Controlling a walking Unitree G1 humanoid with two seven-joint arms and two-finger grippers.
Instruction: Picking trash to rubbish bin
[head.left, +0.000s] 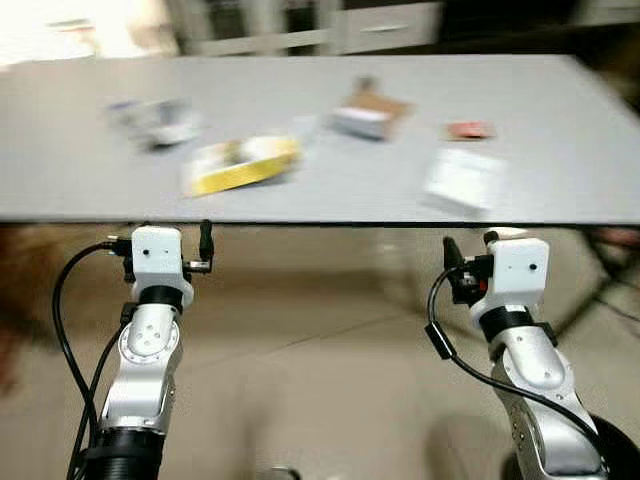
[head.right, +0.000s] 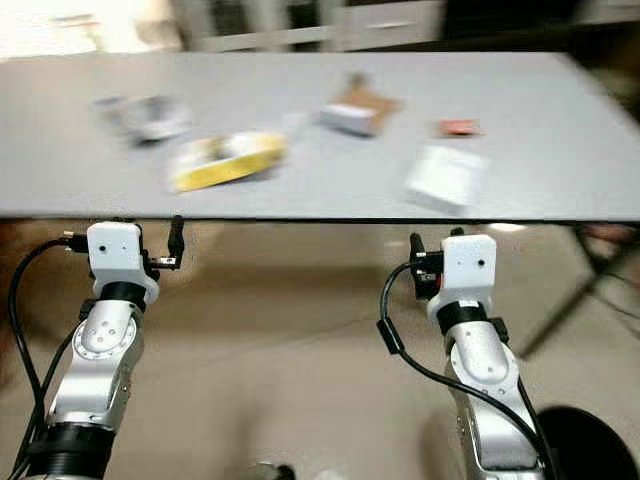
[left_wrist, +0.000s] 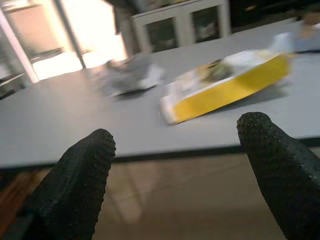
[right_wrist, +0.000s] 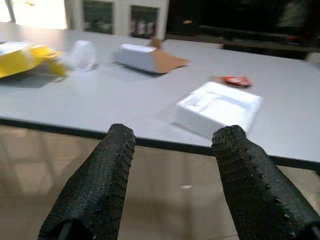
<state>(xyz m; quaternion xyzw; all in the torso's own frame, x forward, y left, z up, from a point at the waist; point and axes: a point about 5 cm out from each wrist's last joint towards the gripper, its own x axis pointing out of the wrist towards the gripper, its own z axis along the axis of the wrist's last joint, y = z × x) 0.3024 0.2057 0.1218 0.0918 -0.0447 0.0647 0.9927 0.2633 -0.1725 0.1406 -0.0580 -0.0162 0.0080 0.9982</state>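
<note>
Trash lies scattered on a grey table (head.left: 330, 190): a yellow and white box (head.left: 240, 163), a crumpled grey wrapper (head.left: 158, 120), a white and brown carton (head.left: 370, 113), a small red piece (head.left: 469, 130) and a white foam tray (head.left: 465, 180). My left gripper (head.left: 205, 243) is held in front of the table's near edge, open, facing the yellow box (left_wrist: 225, 85). In front of the same edge further right, my right gripper (head.left: 452, 258) is also open, with the foam tray (right_wrist: 218, 107) straight ahead of its fingers (right_wrist: 107, 175). Neither holds anything.
White cabinets (head.left: 330, 25) stand behind the table. Dark table legs (head.left: 600, 290) slant down at the right over a beige tiled floor (head.left: 320, 380). The head views are blurred.
</note>
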